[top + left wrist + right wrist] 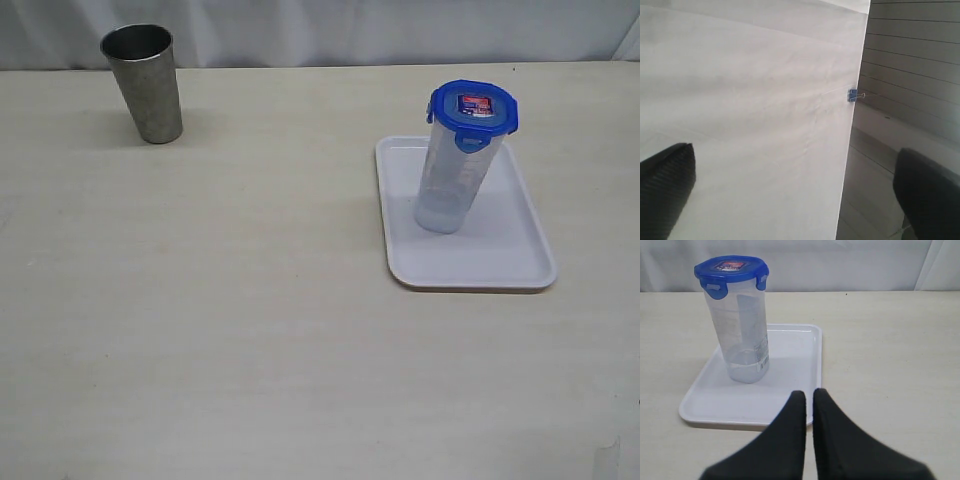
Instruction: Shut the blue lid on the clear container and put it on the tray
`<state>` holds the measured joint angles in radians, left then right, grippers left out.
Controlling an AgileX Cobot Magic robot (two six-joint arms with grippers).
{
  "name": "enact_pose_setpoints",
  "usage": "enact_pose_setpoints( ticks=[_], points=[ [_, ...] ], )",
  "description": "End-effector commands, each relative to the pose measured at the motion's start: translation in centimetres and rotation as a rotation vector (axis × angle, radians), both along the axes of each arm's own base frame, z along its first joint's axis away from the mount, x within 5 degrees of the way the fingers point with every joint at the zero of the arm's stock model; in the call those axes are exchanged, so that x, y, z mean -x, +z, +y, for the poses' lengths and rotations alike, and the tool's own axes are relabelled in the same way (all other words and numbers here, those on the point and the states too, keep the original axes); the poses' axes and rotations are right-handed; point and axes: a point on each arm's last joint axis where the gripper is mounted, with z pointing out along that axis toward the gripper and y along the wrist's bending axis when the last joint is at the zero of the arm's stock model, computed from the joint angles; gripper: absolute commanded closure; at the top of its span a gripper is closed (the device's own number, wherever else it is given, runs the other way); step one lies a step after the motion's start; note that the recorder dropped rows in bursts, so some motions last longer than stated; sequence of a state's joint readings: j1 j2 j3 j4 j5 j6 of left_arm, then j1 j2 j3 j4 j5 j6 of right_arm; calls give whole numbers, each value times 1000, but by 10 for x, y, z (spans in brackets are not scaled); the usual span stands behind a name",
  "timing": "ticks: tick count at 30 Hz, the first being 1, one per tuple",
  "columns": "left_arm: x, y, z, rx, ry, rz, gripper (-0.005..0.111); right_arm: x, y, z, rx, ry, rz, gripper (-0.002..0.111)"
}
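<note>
While the clear container (447, 185) stands upright on the tray (520, 250) with the blue lid (474, 106) seated on its mouth, the task is judged to be at its closing step, with both capping and placing apparently done. The right gripper (809, 400) is seen with its fingers pressed together and nothing between them, poised near the tray's rim and apart from the container. The left gripper (795, 195) is shown spread wide and empty before the edge of a hanging white sheet, beside a small blue binder clip (853, 95); neither arm is caught in the exterior view.

Little is thought to be called for next beyond a check that all four flaps are snapped down. Two are seen folded against the wall in the right wrist view, but the others cannot be told.

The container is shown as tall, narrow and translucent, with faint printed markings on its side. A red-and-white sticker is carried on the lid's top. A steel cup (145, 85) is left well apart across the table (250, 300).
</note>
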<state>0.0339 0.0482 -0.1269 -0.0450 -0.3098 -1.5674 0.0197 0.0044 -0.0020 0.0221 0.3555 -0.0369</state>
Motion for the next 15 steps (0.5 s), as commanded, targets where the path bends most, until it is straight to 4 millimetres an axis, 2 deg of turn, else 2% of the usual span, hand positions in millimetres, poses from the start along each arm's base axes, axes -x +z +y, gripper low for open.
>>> enact_pose_setpoints(
  ticks=[1, 8, 15],
  points=[
    [1, -13, 0, 0, -7, 17, 2, 0, 0, 0, 3, -6, -13, 103],
    [-4, -32, 0, 22, -14, 123, 2, 0, 0, 0, 3, -6, -13, 103],
    [-6, -38, 0, 24, -18, 191, 2, 0, 0, 0, 3, -6, -13, 103]
  ],
)
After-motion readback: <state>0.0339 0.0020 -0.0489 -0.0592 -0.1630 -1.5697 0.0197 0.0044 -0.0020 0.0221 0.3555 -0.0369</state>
